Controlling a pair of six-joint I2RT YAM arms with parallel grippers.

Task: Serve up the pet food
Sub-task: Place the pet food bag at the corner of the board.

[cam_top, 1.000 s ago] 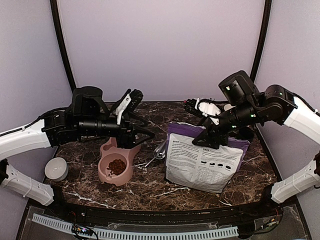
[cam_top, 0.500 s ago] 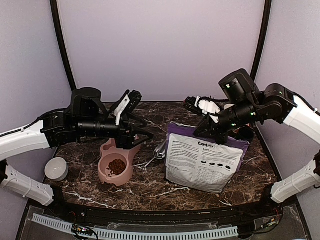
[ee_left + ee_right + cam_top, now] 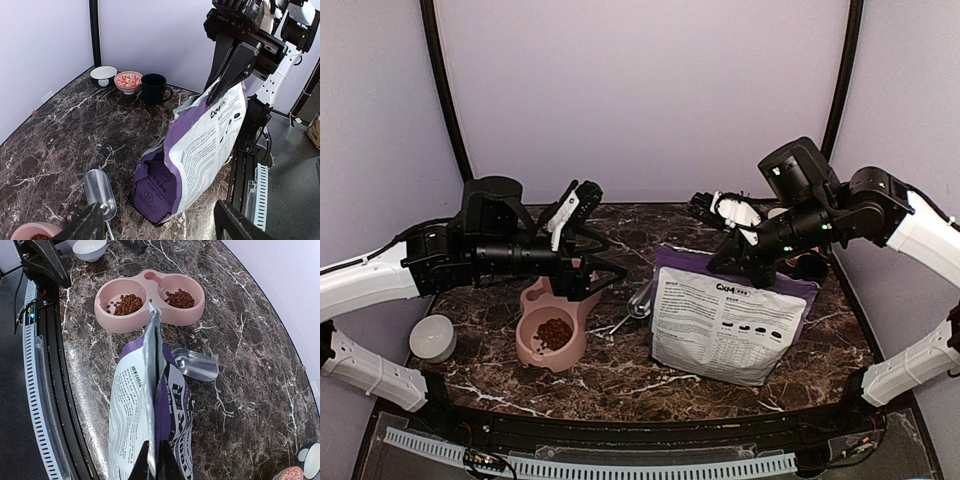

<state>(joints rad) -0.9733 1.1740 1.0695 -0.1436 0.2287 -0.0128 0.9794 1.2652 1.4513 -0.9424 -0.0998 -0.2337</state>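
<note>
The pet food (image 3: pixel 129 304) lies as brown kibble in both cups of the pink double bowl (image 3: pixel 150 320), and one filled cup (image 3: pixel 553 332) shows from above. My right gripper (image 3: pixel 157 462) is shut on the top seam of the purple-and-white bag (image 3: pixel 130 405), holding it upright on the table (image 3: pixel 725 325). My left gripper (image 3: pixel 160 230) hangs open above the bowl's far cup, facing the bag (image 3: pixel 200 145), with nothing between its fingers. A metal scoop (image 3: pixel 100 192) lies between bowl and bag.
A small white bowl (image 3: pixel 433 338) stands at the near left. At the back right corner stand a dark bowl (image 3: pixel 103 76), a red patterned bowl (image 3: pixel 128 81) and a black mug (image 3: pixel 154 89). Purple walls close in the marble table (image 3: pixel 620 375).
My right gripper has closed on the bag's top edge, and the bag still stands at the same height. My left gripper's fingers have spread slightly wider.
</note>
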